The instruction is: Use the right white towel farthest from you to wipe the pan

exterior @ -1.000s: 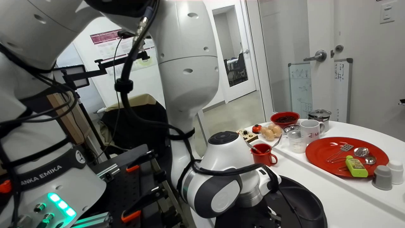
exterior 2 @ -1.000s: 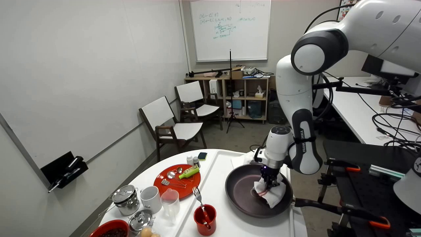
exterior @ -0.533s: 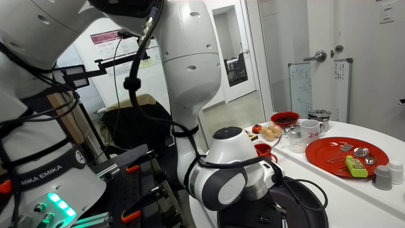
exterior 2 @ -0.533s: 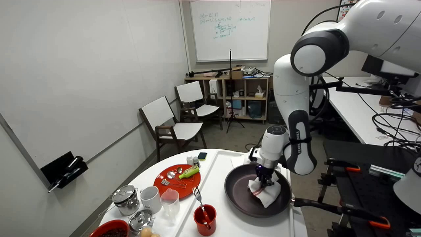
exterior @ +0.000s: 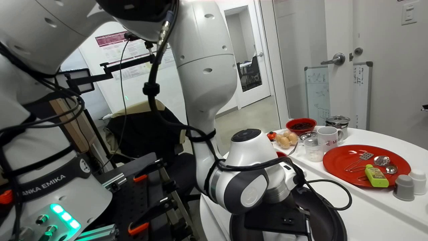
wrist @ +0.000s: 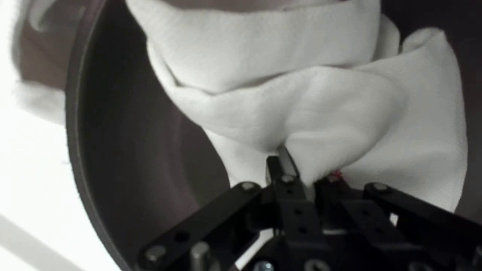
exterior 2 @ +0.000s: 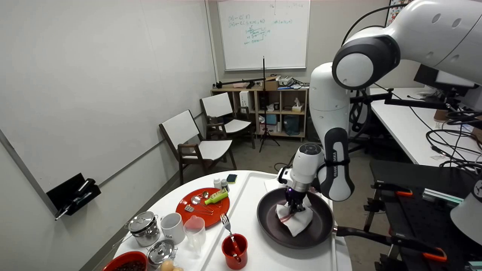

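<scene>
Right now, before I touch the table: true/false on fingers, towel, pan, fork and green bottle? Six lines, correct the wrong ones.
1. The fingers hold the towel in the pan. True.
2. The fork sits in the red mug, prongs up. True.
3. The towel is plain white all over. False: it has red striping.
4. The bottle rests on the plate. True.
5. The pan's handle points toward the red mug. False: the handle points away from the mug.
6. The bottle stands upright. False: it lies on its side.

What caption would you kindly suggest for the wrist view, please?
The pincer grips a bunched white towel inside the dark frying pan.
</scene>
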